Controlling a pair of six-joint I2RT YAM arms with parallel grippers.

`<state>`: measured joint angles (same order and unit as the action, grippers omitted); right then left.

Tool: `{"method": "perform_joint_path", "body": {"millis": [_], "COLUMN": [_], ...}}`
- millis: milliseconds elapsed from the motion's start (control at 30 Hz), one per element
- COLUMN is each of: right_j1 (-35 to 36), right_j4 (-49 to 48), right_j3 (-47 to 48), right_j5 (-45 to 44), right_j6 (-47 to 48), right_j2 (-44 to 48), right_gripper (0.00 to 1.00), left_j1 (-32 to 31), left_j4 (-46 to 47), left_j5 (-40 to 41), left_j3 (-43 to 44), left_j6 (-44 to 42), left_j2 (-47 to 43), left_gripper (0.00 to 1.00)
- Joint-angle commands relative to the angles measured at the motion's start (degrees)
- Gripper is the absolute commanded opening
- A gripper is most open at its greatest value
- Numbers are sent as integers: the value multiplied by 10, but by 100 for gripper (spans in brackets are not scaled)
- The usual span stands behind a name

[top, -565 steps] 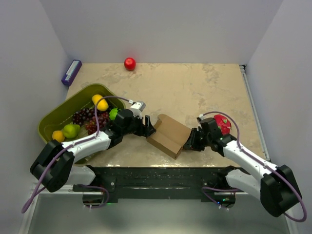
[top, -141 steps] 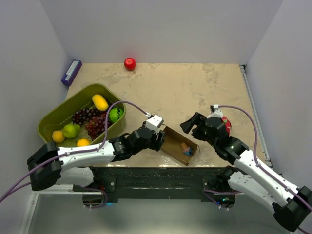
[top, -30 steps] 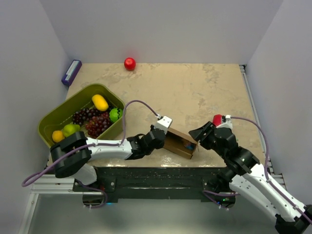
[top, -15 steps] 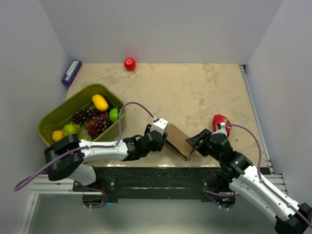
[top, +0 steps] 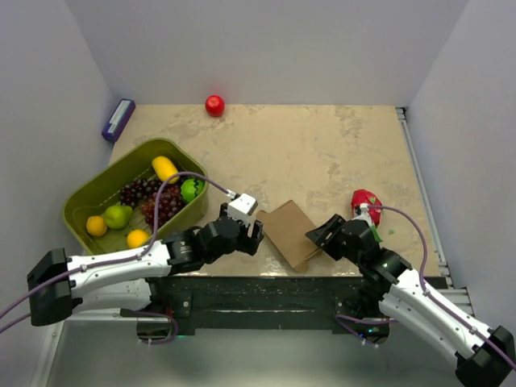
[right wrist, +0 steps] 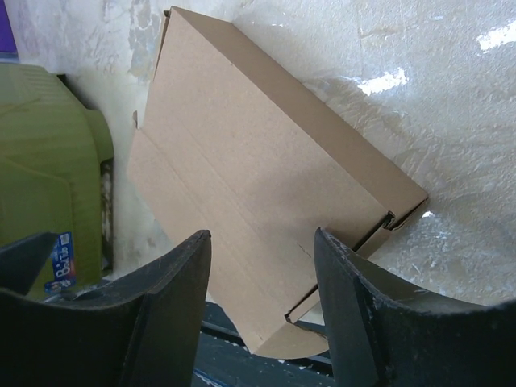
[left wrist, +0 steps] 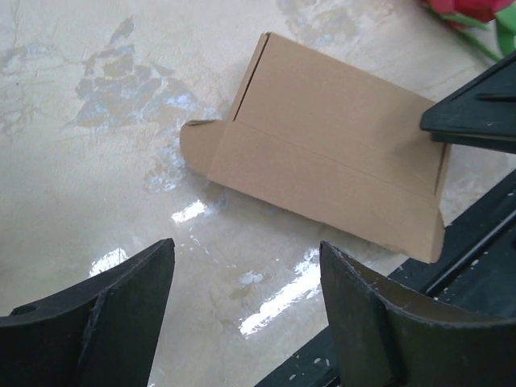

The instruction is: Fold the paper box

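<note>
the slim brown paper box (top: 288, 232) lies flat near the table's (top: 339, 153) front edge between the left gripper (top: 255, 235) and right gripper (top: 320, 235), both spread wide and empty, and it looks light, thin and easily creased, best pinched by an edge.

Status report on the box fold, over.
Left gripper open, right gripper open, neither gripping. Paper box lying flat, lid down, two end tabs sticking out. Red fruit near right gripper, clear of box.
</note>
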<state>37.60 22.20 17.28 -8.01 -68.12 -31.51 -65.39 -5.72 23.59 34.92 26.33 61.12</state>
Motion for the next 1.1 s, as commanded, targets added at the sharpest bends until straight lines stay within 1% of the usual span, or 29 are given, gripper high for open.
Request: {"method": "perform_joint_path", "body": {"millis": [0, 67, 100, 133, 200, 233, 300, 367, 467, 600, 700, 833, 933, 1000, 1067], "right_j1": [2, 2, 2, 2, 2, 2, 3, 2, 2, 2, 3, 2, 2, 2, 2], "right_j4": [7, 28, 54, 71, 121, 137, 175, 186, 165, 74, 34, 11, -10, -44, -74], "right_j3": [6, 24, 33, 42, 69, 85, 96, 97, 71, 28, 5, -28, -59, -79, -108], "right_j5": [-20, -29, -34, -39, -59, -67, -80, -79, -58, -18, -2, 4, 1, 5, 12], "right_j6": [17, 22, 25, 27, 32, 32, 32, 32, 26, 9, -6, -25, -42, -58, -68], "right_j2": [5, 13, 27, 34, 56, 61, 72, 80, 66, 28, 12, 19, 29, 34, 40], "right_gripper": [59, 62, 63, 67, 70, 72, 73, 74, 75, 75, 75, 76, 75, 72, 66], "left_j1": [10, 27, 33, 50, 72, 101, 122, 134, 142, 152, 155, 163, 175, 179, 188], "left_j4": [9, 17, 18, 27, 46, 72, 83, 83, 85, 97, 98, 104, 106, 107, 110], "left_j5": [-47, -61, -65, -80, -107, -148, -187, -193, -200, -203, -200, -201, -218, -229, -232], "left_j3": [46, 87, 102, 125, 142, 154, 167, 186, 196, 193, 185, 165, 152, 137, 126], "left_j6": [-35, -56, -63, -69, -83, -84, -83, -90, -96, -94, -88, -72, -50, -34, -16], "left_j2": [1, 42, 57, 72, 110, 123, 162, 200, 239, 276, 292, 290, 282, 269, 255], "left_gripper": [78, 79, 79, 80, 83, 84, 86, 87, 88, 89, 89, 89, 92, 95, 96]}}
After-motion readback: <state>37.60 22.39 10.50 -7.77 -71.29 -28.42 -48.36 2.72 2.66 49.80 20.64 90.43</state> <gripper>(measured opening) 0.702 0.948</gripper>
